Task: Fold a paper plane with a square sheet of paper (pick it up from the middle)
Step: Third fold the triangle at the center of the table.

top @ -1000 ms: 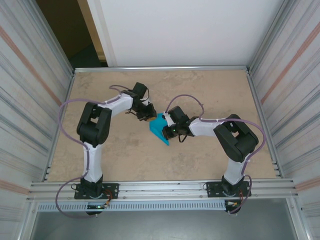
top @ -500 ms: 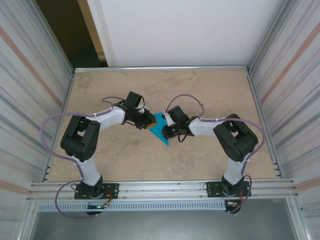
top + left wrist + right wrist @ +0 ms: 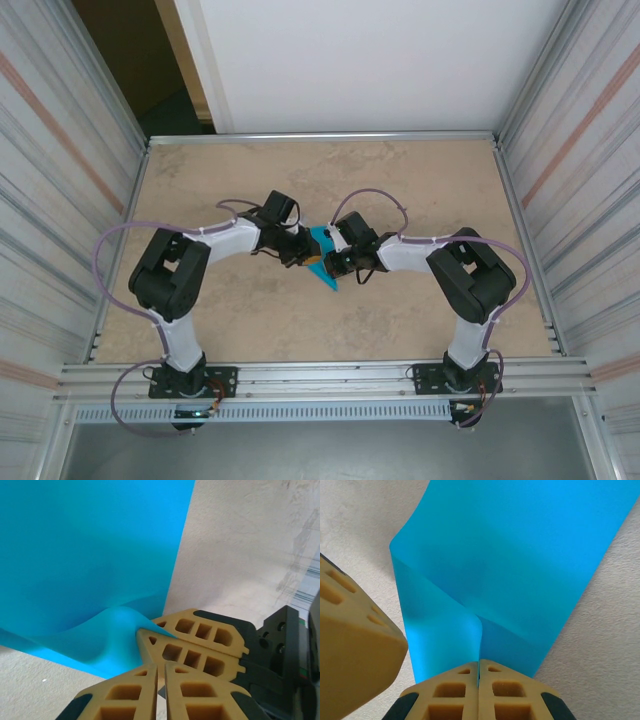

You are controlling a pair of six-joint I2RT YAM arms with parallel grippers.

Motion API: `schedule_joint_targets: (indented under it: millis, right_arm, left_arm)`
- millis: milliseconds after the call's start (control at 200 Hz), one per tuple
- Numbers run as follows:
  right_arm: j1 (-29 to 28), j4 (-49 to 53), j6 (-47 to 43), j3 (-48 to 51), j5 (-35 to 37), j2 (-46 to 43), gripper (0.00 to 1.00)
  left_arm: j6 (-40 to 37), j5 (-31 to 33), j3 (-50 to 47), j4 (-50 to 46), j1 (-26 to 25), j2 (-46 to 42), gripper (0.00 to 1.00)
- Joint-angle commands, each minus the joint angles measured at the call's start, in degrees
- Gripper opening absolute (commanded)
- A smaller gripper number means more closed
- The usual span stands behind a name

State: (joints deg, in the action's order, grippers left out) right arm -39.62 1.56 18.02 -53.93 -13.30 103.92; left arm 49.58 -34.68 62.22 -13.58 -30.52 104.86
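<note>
The square sheet of paper [image 3: 326, 272] is teal-blue and folded into a narrow shape that points toward the near edge. It sits mid-table between both grippers. My right gripper [image 3: 336, 262] is shut on it. In the right wrist view the right gripper [image 3: 479, 662] pinches a raised fold of the paper [image 3: 520, 555]. My left gripper [image 3: 307, 257] is at the paper's left edge. In the left wrist view the left gripper [image 3: 161, 666] has its jaws together, with nothing seen between them. Just ahead of it the paper [image 3: 90, 555] bulges up where the right gripper's fingers [image 3: 200, 632] clamp it.
The beige tabletop [image 3: 250, 310] is bounded by a metal rail [image 3: 320, 372] at the near edge and ribbed metal walls [image 3: 60, 200] on both sides. The two grippers sit almost touching; a left finger [image 3: 355, 650] shows close at the left of the right wrist view.
My left arm has swung right and toward the near edge, bringing its gripper up against the paper's left edge beside the right gripper. The right arm and its grip have not moved.
</note>
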Motion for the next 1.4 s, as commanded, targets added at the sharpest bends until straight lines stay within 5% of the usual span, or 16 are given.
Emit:
schedule_joint_targets:
  millis: [0,1393]
  right_arm:
    - [0.46,2.95,1.31,-1.20,-0.02,1.76,0.00]
    - [0.53,2.93,1.40,-1.17,-0.34,2.20,0.00]
  left_arm:
    - [-0.33,0.16,-0.53,-1.36,-0.33,1.54,0.12]
    - [-1.59,4.55,0.54,-7.20,-0.27,4.82,0.10]
